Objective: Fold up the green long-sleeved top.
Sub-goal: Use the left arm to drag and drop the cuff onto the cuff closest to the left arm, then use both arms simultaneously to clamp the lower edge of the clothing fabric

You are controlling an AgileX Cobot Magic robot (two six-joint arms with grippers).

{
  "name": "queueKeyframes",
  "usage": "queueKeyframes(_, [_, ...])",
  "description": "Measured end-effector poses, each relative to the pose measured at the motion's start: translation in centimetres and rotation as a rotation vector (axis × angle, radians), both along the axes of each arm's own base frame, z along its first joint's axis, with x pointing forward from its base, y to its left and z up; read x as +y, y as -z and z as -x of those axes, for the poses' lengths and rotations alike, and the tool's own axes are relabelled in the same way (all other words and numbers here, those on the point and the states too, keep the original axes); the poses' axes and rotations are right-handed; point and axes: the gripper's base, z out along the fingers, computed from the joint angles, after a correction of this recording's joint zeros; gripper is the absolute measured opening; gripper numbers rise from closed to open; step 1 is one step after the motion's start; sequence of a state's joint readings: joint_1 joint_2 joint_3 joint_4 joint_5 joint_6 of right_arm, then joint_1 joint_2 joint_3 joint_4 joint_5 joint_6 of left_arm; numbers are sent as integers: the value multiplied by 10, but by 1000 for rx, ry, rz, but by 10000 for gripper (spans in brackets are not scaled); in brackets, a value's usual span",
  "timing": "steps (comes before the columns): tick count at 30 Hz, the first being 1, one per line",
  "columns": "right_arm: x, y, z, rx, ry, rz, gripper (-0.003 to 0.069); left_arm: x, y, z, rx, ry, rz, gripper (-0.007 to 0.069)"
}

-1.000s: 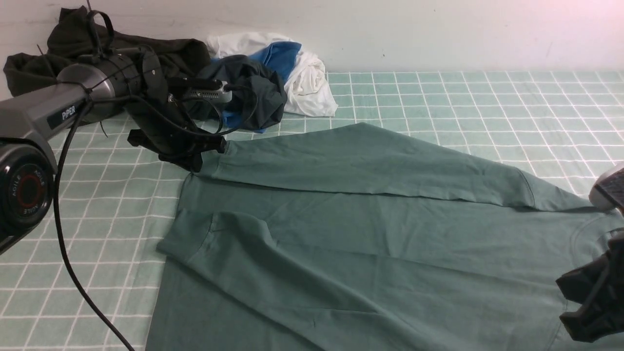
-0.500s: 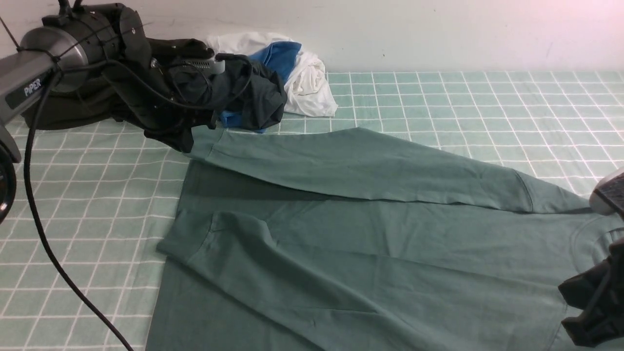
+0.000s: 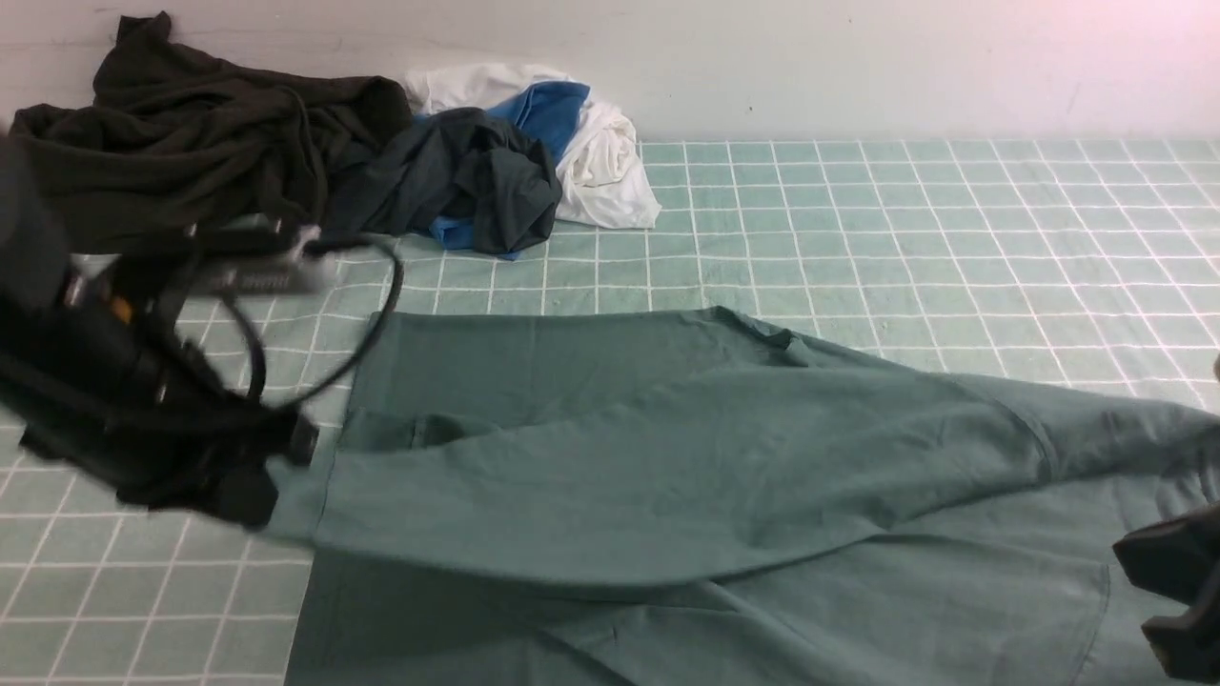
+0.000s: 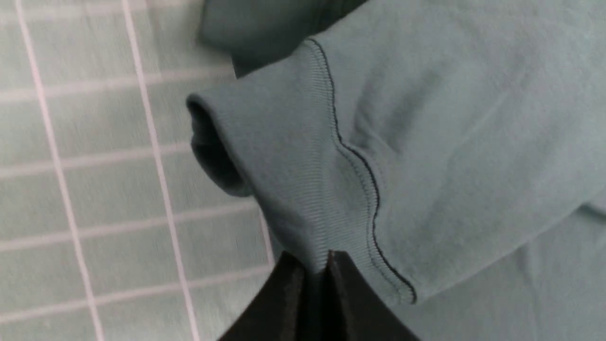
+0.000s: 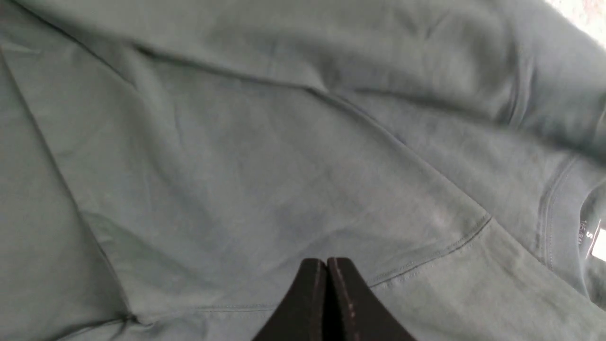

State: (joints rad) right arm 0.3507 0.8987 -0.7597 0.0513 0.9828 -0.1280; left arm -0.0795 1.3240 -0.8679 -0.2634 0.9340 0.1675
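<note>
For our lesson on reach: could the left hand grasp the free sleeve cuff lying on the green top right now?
Probably not yet. The left hand is shut on the held cuff of the green top, and that sleeve drapes partly over the free cuff, which otherwise lies close by.

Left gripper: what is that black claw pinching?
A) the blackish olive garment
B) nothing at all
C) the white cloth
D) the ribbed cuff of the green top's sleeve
D: in the left wrist view the left gripper is closed on the ribbed cuff at the end of the green long-sleeved top's sleeve.
</note>
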Motion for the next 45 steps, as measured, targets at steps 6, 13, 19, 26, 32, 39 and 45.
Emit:
queueKeyframes(6, [9, -1, 7, 4, -72, 0, -14, 8, 23, 70, -185, 84, -41, 104])
queueKeyframes(13, [18, 4, 20, 110, -156, 2, -14, 3, -1, 108, -341, 258, -66, 396])
queueKeyframes(19, [22, 3, 22, 109, -197, -4, -14, -11, 12, 128, -96, 513, -108, 472])
queueKeyframes(26, [23, 1, 20, 82, -196, -15, -14, -46, 40, 124, 86, 839, -209, 461])
queueKeyframes(32, [23, 1, 20, 80, -197, -15, -14, -76, 76, 120, 225, 1049, -324, 461])
queueKeyframes(39, [21, 1, 18, 56, -197, 4, -14, -96, 100, 123, 271, 1204, -417, 461])
queueKeyframes(45, [22, 0, 18, 50, -197, 2, -14, -101, 104, 121, 280, 1201, -437, 446])
